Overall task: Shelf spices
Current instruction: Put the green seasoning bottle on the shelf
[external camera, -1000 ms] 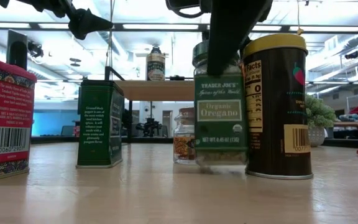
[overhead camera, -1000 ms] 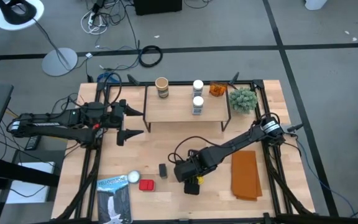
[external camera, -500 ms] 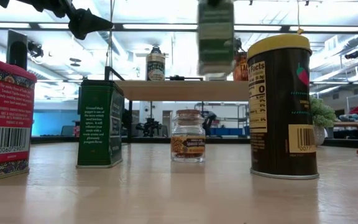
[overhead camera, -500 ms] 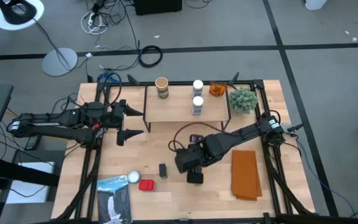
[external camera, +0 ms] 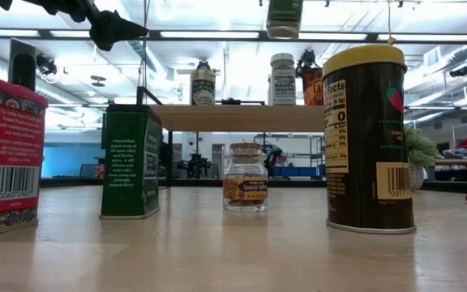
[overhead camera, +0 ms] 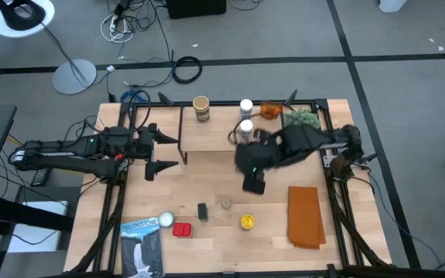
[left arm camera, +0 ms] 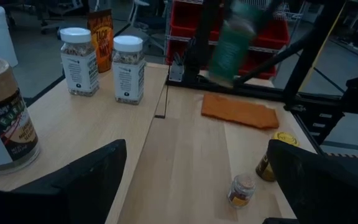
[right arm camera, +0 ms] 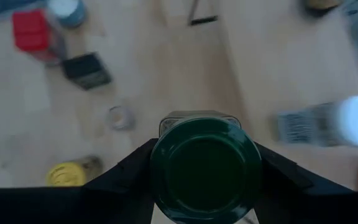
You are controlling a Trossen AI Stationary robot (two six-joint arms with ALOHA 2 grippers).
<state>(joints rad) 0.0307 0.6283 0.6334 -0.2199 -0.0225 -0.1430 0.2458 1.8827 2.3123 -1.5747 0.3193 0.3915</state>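
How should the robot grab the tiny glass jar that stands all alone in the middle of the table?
Probably from straight above, fingers closing on the two sides of the small glass jar, just below its lid. It stands upright and is round, so any pair of opposite sides would do, and the high view shows bare table around it. The yellow-lidded can and the dark green tin stand apart from it.

shelf [overhead camera: 215, 135]: light wood board on thin black legs | on shelf we see tan-lidded jar [overhead camera: 201, 107], two white-lidded jars [overhead camera: 246, 106], orange packet [overhead camera: 269, 110] | green-lidded jar [right arm camera: 205, 165] held aloft near shelf's front edge | in front of shelf: yellow-lidded tin [overhead camera: 246, 222], small glass jar [overhead camera: 225, 204], dark green tin [overhead camera: 202, 211], red tin [overhead camera: 181, 228], white-lidded tin [overhead camera: 165, 221]
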